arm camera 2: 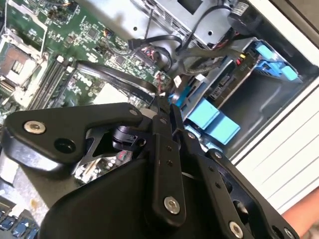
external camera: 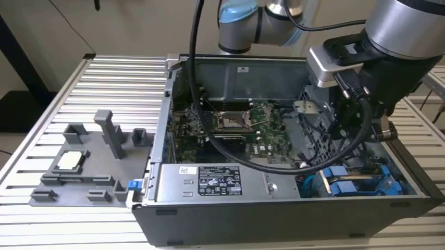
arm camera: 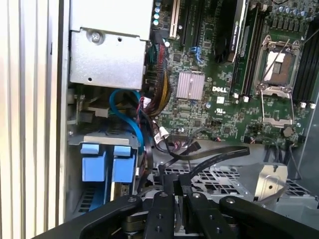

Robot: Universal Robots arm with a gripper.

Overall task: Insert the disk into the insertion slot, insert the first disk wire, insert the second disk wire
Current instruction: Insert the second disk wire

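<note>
**Disk seated, wiring step in hand**

The disk [external camera: 355, 185] sits in the insertion slot [external camera: 379, 174] at the corner of the open computer case [external camera: 278, 219] on the exterior view's right, its blue caddy tabs showing at the mouth of the grey cage. The first step looks done; the work appears to be at one of the wire insertions.

The gripper [arm camera 2: 164, 107] hangs inside the case just above the drive cage, near the bundle of black wires [arm camera: 174, 142] and a blue cable [arm camera: 127, 112] beside the caddy. In both wrist views the fingers are drawn close together — whether a connector sits between the tips cannot be told, since the tips meet against dark cabling.

As a judgement, seating a wire calls for a squarely aligned connector and a straight, gentle push — the loose cables around the port could snag.

The case rests on a ribbed metal table [external camera: 90, 88]. A grey fixture tray [external camera: 83, 161] lies on the exterior view's left, well apart from the arm. The motherboard [external camera: 236, 130] lies open in the middle, and the grey power supply box [external camera: 215, 182] sits just beside the slot.
</note>
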